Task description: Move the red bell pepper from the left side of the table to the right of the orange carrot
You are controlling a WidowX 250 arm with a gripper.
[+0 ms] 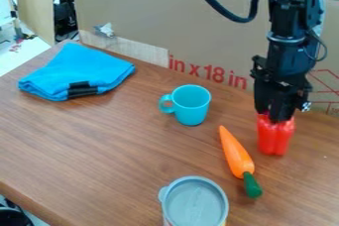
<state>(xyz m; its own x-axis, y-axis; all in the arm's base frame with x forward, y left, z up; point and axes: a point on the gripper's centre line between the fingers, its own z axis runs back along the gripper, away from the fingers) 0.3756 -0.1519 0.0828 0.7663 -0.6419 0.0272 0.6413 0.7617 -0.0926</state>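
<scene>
Blue cloth (pixel 79 71) lies folded at the left of the wooden table (pixel 99 141), then a turquoise mug (pixel 192 106), a grey-topped container (pixel 195 204) nearer the camera, an orange carrot (pixel 236 154); rightmost, the gripper (pixel 278 118) meets an upright red pepper's (pixel 275 140) top, though whether its jaws are clenched I cannot tell

Table (pixel 119 155): mid-brown, streaked with darker wood grain.
Cloth (pixel 83 66), ten o'clock: bright blue, plain, with a black band (pixel 82 89).
Mug (pixel 191 105), just off the dial's centre: solid turquoise.
Gripper (pixel 275 116), three o'clock: black.
Lobed object (pixel 274 138), four o'clock: glossy red, paler highlights.
Carrot (pixel 235 154), between four and five o'clock: orange, dark green top.
Container (pixel 195 205), near six o'clock: grey lid.
Cardboard (pixel 152 9), twelve o'clock: tan, red printing, paler strip (pixel 129 50).
</scene>
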